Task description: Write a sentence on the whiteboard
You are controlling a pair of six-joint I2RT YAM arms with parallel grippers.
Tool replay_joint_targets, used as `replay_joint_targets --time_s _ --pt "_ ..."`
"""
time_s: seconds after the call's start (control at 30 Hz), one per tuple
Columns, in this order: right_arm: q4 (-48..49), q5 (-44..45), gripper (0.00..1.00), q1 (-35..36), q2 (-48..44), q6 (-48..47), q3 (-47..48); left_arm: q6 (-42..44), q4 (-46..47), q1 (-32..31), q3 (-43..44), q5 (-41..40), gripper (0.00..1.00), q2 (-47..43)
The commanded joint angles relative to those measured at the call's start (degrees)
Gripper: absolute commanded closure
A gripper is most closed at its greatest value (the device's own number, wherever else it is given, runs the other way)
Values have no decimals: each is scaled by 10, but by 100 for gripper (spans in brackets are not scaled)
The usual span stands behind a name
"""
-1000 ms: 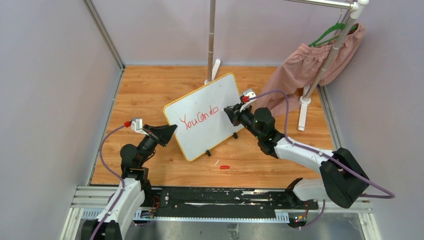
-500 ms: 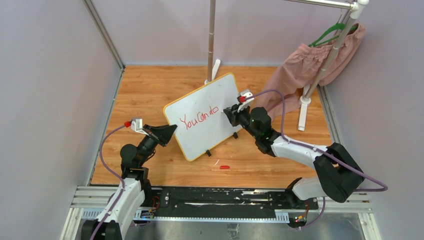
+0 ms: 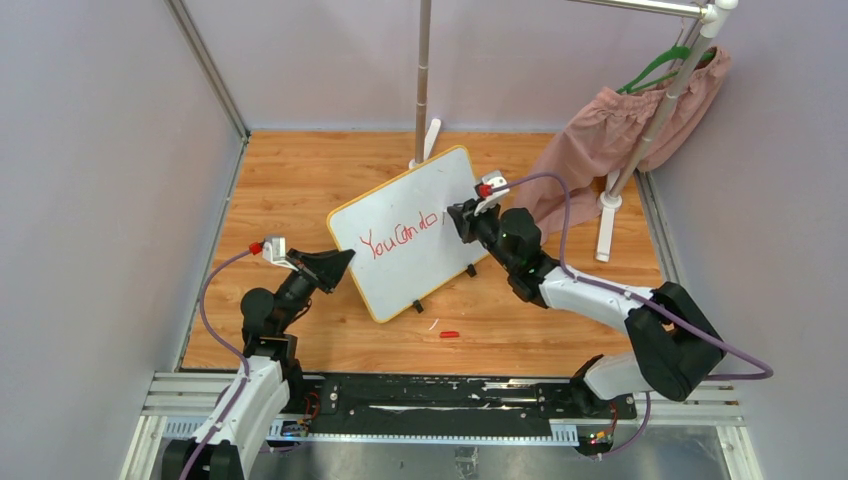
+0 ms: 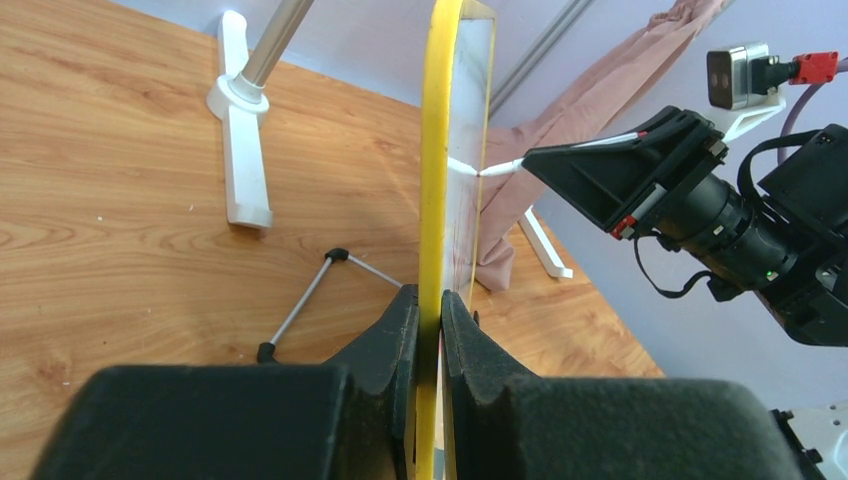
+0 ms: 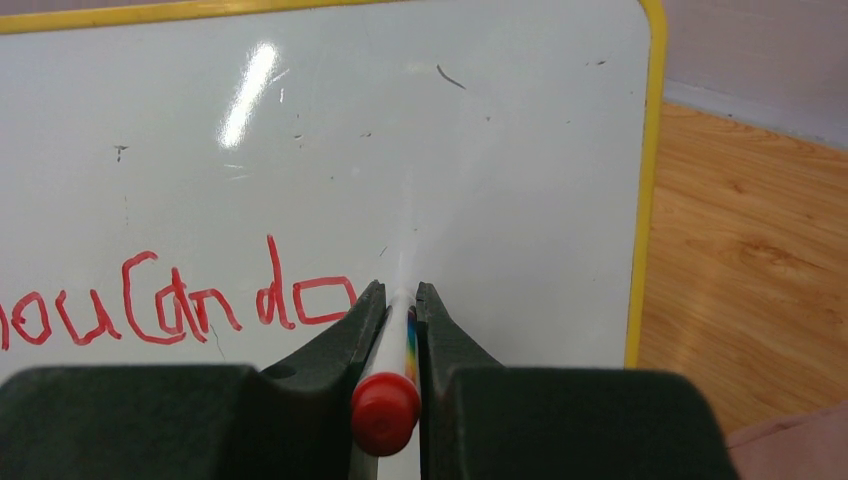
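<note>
The whiteboard (image 3: pixel 425 185), white with a yellow rim, stands tilted on the wooden table. The sentence (image 3: pixel 398 238) in red reads "You Can do" up to this point. My left gripper (image 3: pixel 346 262) is shut on the board's near-left rim; in the left wrist view the yellow edge (image 4: pixel 437 150) runs up between the jaws of the left gripper (image 4: pixel 429 300). My right gripper (image 3: pixel 459 218) is shut on a white marker (image 5: pixel 395 375) with a red end. The marker's tip meets the whiteboard (image 5: pixel 500 120) just right of the last word of the sentence (image 5: pixel 180 305).
A small red cap (image 3: pixel 449 333) lies on the table in front of the board. A clothes rack's pole (image 3: pixel 423 70) rises behind the board. At the right, a pink garment (image 3: pixel 610 125) hangs by the rack's white foot (image 3: pixel 606 225). Grey walls close three sides.
My right gripper has shifted a little toward the back along the board with the marker. The left gripper and the board have stayed put.
</note>
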Motion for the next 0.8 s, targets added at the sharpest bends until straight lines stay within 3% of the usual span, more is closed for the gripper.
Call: replay_joint_targets --time_s 0.0,0.37,0.77 --pt "11 9 100 5 12 -14 30 26 -8 -3 -90 -5 100 3" --pt "0 5 100 5 18 -20 46 26 -9 -3 -90 -6 100 4" --pt "4 1 100 8 6 -4 -1 26 -8 -4 -90 -7 100 3"
